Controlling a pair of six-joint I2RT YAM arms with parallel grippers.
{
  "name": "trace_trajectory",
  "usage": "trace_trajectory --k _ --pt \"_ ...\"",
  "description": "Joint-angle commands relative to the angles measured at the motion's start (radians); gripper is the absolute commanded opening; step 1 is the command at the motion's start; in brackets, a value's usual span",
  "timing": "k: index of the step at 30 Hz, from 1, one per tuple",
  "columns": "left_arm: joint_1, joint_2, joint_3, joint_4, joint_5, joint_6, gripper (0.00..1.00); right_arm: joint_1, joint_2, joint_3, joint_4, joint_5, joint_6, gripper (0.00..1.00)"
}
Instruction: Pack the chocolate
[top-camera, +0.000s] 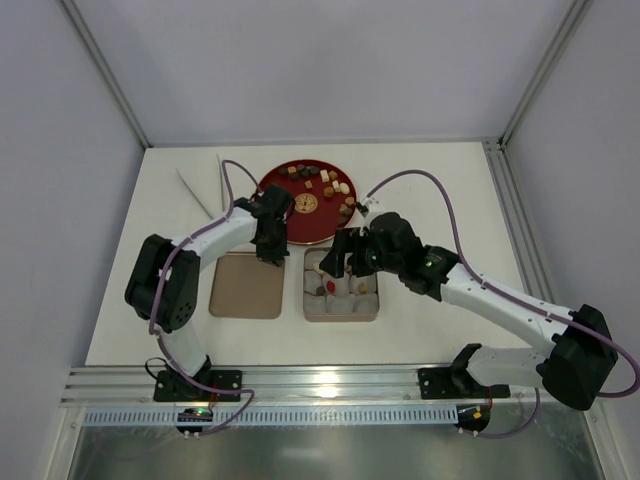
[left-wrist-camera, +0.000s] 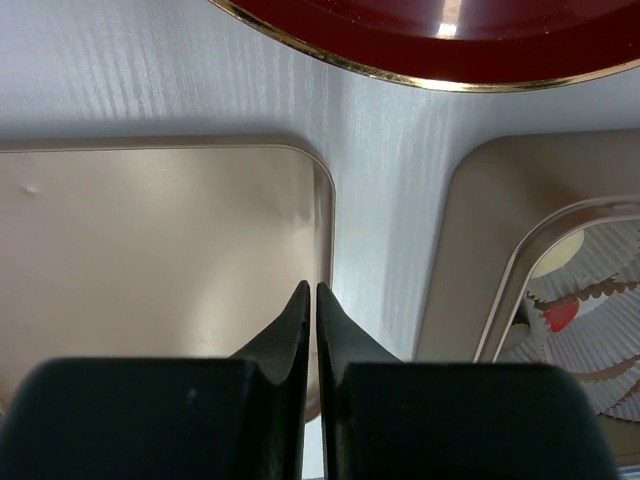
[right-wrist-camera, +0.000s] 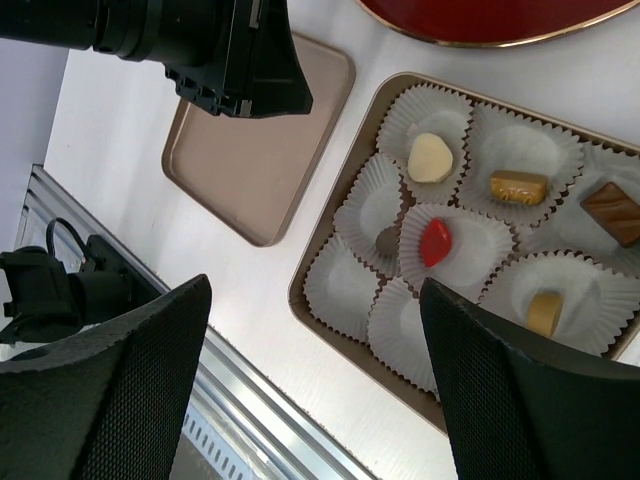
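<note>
Several chocolate pieces (top-camera: 325, 182) in brown, tan and cream lie on the red plate (top-camera: 280, 222) beside a flat gold-patterned disc (top-camera: 306, 204). The gold box (top-camera: 310, 312) holds white paper cups; in the right wrist view, cups hold a cream piece (right-wrist-camera: 430, 158), a tan piece (right-wrist-camera: 518, 186), a brown piece (right-wrist-camera: 610, 212), a red piece (right-wrist-camera: 434, 242) and a small grey-brown one (right-wrist-camera: 387, 239). My left gripper (top-camera: 272, 257) is shut and empty over the right edge of the lid (left-wrist-camera: 150, 250). My right gripper (right-wrist-camera: 315, 285) is open and empty above the box's left side.
The flat tan lid (top-camera: 247, 286) lies left of the box. Two white strips (top-camera: 205, 185) lie at the back left. A metal rail (top-camera: 330, 382) runs along the near table edge. The left gripper's body (right-wrist-camera: 230, 55) also shows in the right wrist view.
</note>
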Motion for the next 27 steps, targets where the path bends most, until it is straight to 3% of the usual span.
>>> trace_trajectory --k 1,13,22,27 --pt "0.004 -0.031 0.008 -0.029 -0.024 0.018 0.0 0.014 0.004 0.05 0.027 0.039 0.024 0.85" --pt "0.033 -0.025 0.07 -0.13 -0.187 0.008 0.0 0.128 0.159 0.178 -0.026 0.081 0.064 0.79" --pt "0.22 -0.164 -0.016 -0.136 -0.192 0.017 0.01 0.183 0.34 0.326 -0.09 0.145 0.079 0.7" --pt "0.292 -0.221 -0.056 -0.113 -0.178 -0.005 0.01 0.192 0.457 0.445 -0.15 0.173 0.098 0.57"
